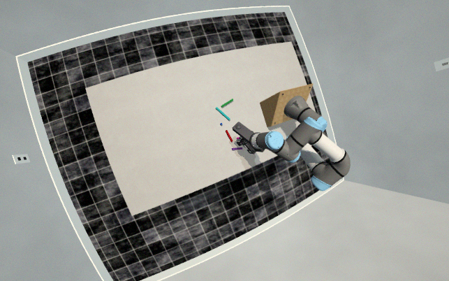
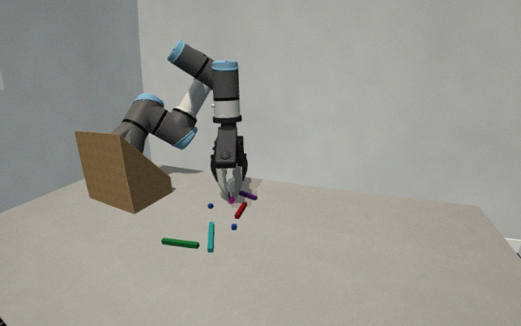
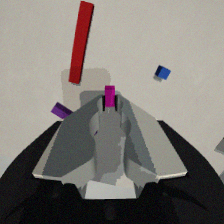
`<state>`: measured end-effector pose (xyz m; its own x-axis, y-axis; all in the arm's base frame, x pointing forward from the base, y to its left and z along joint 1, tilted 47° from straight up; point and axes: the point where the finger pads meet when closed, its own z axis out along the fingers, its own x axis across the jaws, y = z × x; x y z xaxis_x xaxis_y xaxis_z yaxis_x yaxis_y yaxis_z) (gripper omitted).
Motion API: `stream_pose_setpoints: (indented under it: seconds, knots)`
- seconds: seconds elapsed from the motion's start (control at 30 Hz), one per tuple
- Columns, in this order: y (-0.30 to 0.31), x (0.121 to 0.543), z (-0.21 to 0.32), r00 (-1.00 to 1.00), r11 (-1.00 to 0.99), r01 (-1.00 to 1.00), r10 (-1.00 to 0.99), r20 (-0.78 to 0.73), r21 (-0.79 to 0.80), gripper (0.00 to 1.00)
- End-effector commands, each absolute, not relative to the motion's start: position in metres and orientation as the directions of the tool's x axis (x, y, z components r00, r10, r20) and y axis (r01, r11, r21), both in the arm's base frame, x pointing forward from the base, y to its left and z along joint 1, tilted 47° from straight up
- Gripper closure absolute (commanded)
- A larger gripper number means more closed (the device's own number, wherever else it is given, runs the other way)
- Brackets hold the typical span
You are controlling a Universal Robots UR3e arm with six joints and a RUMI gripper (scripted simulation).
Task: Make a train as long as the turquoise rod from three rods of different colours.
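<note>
My gripper point(image 2: 230, 195) points straight down at the table and is shut on the short magenta rod point(image 3: 109, 96), whose end sticks out past the fingertips; the rod also shows in the exterior view point(image 2: 231, 199). The red rod point(image 2: 241, 210) lies just in front of the fingers, close to the magenta rod. The purple rod point(image 2: 248, 195) lies right beside the fingers, partly hidden in the wrist view point(image 3: 60, 110). The turquoise rod point(image 2: 211, 236) lies farther forward, with the green rod point(image 2: 180, 242) to its left. Two small blue rods point(image 2: 234, 226) point(image 2: 211, 206) lie apart.
A brown wedge-shaped box point(image 2: 118, 174) stands at the back left by the arm's base. In the top view the table top point(image 1: 184, 126) is bordered by dark tiled floor.
</note>
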<state>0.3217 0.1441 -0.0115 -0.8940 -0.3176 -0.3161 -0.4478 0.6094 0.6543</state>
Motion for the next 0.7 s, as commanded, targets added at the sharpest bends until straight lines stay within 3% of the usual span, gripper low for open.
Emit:
stream_pose_setpoints:
  seconds: [0.0,0.67]
  knots:
    - [0.135,0.322,-0.004,-0.893,0.61,-0.45,-0.32,-0.317,0.653,1.0]
    - [0.086,0.323,0.043,-0.894,0.609,-0.448,-0.319,-0.315,0.654,1.0]
